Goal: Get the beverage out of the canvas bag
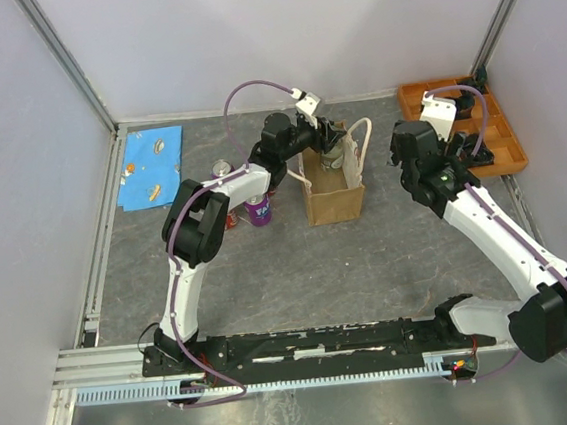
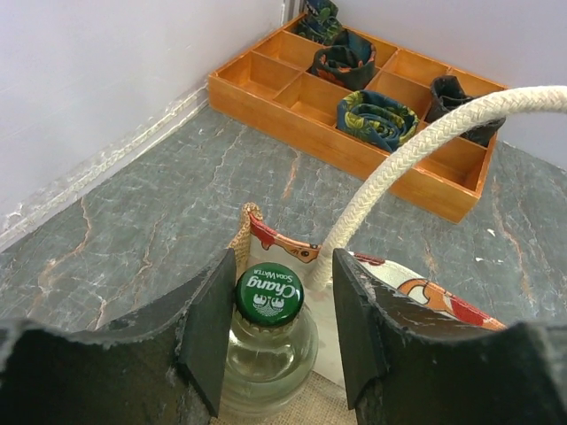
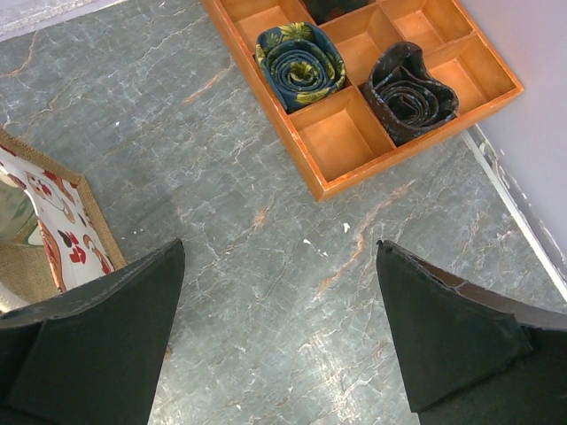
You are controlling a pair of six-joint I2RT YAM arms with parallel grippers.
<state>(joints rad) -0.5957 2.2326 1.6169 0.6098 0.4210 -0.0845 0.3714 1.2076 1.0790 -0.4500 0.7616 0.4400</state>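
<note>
The tan canvas bag (image 1: 335, 200) stands upright in the middle of the table, with cream rope handles (image 2: 416, 146). Inside it stands a clear glass bottle with a green "Chang" cap (image 2: 269, 294), which also shows in the top view (image 1: 333, 155). My left gripper (image 2: 279, 332) is lowered over the bag's mouth, open, with a jaw on each side of the bottle neck; the left jaw touches the cap and the right jaw stands off it. My right gripper (image 3: 279, 292) is open and empty above bare table, just right of the bag (image 3: 62, 221).
An orange compartment tray (image 1: 503, 141) with rolled fabrics sits at the back right, and its rim shows in the right wrist view (image 3: 312, 173). A purple can (image 1: 258, 212), a red can (image 1: 232, 217) and another can (image 1: 221, 168) stand left of the bag. A blue cloth (image 1: 152, 167) lies at the back left.
</note>
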